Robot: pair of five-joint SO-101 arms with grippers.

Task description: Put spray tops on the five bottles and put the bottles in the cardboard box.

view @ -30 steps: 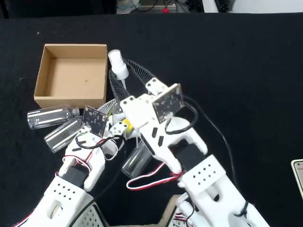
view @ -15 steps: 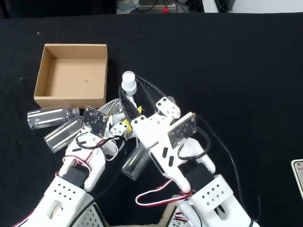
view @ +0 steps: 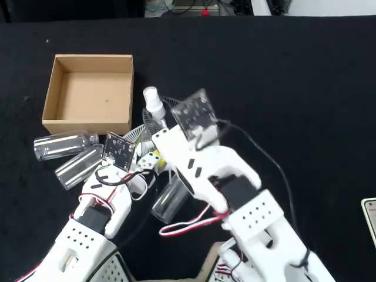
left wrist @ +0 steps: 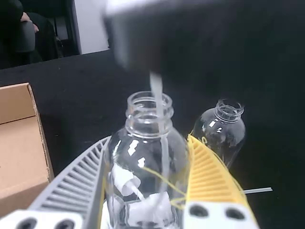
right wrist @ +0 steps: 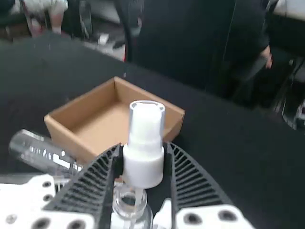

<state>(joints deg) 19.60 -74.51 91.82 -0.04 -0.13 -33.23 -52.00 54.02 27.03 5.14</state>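
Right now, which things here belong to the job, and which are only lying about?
Belong to the job:
cardboard box
spray top in the right gripper
open bottle in the left gripper
bottle beside the box
second bottle next to it
third bottle, lying nearer the robot

Only lying about:
pale object at the right edge of the table
cables past its far edge

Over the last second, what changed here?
The right gripper, shut on the white plastic spray top, lowered it toward the clear plastic bottle in the left gripper. The left gripper, box and two lying clear bottles stayed put.
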